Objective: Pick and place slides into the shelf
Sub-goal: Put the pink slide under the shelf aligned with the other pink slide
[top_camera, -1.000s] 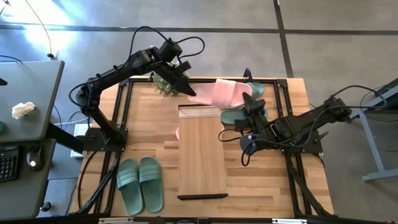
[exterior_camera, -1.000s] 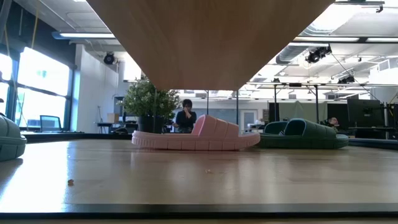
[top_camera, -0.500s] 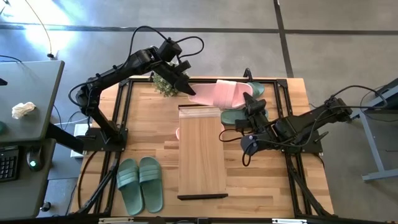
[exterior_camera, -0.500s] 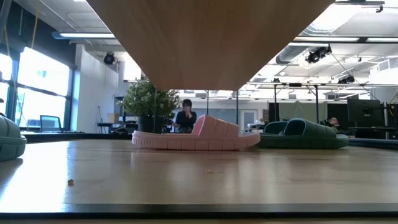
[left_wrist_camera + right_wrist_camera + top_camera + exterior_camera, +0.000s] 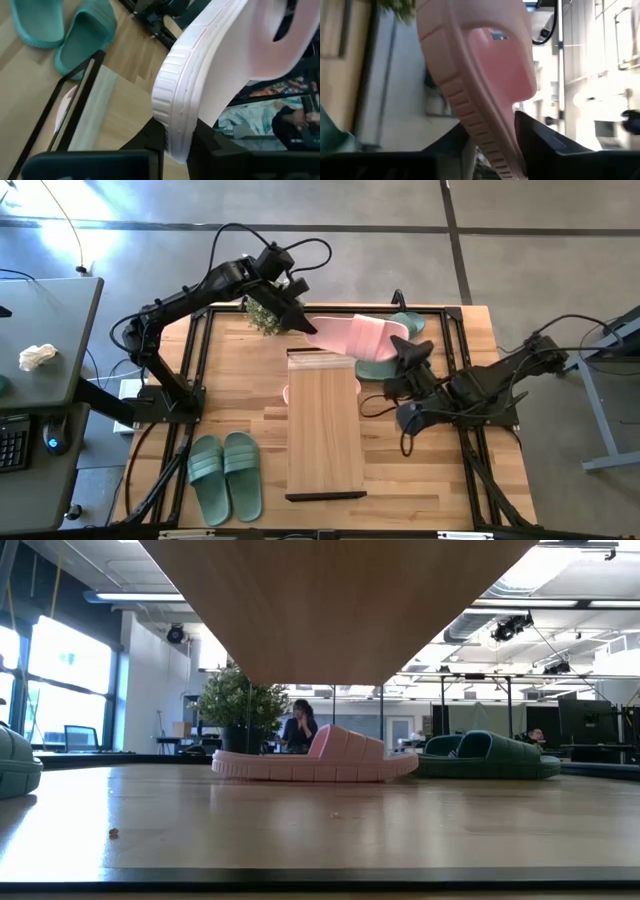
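Two pink slides, four green (one pair far right); the left gripper pinches the lifted pink slide [image 5: 362,333], the right gripper [image 5: 400,352] is opening.

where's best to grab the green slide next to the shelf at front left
Probably the heel edge of that green slide, from above: it lies flat, and its twin crowds one side. The left gripper pinches the pink slide likewise.
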Action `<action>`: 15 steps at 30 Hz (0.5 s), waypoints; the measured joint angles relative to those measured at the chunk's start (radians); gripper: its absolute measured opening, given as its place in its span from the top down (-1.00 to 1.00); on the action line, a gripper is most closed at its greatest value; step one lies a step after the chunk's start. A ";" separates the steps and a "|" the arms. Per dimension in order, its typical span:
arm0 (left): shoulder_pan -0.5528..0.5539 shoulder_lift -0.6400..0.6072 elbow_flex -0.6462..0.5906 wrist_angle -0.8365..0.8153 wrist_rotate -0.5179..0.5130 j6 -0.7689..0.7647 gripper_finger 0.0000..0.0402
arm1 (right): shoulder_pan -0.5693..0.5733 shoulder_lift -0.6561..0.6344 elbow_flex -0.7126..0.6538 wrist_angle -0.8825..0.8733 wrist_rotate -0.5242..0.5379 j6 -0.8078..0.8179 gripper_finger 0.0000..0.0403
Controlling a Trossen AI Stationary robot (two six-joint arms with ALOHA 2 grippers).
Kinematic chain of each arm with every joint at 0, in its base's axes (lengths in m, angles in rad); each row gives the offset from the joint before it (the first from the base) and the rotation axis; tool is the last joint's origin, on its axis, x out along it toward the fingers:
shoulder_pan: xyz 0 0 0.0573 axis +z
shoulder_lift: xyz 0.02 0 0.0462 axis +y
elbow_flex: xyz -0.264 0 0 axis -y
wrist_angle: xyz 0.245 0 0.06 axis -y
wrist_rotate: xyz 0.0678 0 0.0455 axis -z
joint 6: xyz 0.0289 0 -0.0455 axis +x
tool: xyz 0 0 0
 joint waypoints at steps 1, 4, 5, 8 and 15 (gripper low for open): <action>0.000 0.000 0.001 0.001 0.003 0.004 0.84 | 0.008 -0.012 0.000 -0.006 -0.009 0.025 0.37; -0.002 -0.005 0.001 0.007 0.012 0.025 0.84 | 0.041 -0.044 0.000 -0.027 -0.014 0.060 0.22; -0.002 -0.011 0.001 0.007 0.011 0.031 0.84 | 0.050 -0.055 0.000 -0.027 -0.009 0.062 0.17; 0.000 -0.036 0.001 -0.005 0.004 0.048 0.84 | 0.074 -0.083 0.000 -0.033 0.019 0.063 0.05; 0.029 -0.120 0.001 -0.143 -0.071 0.097 0.85 | 0.119 -0.120 0.000 -0.062 0.073 0.128 -0.05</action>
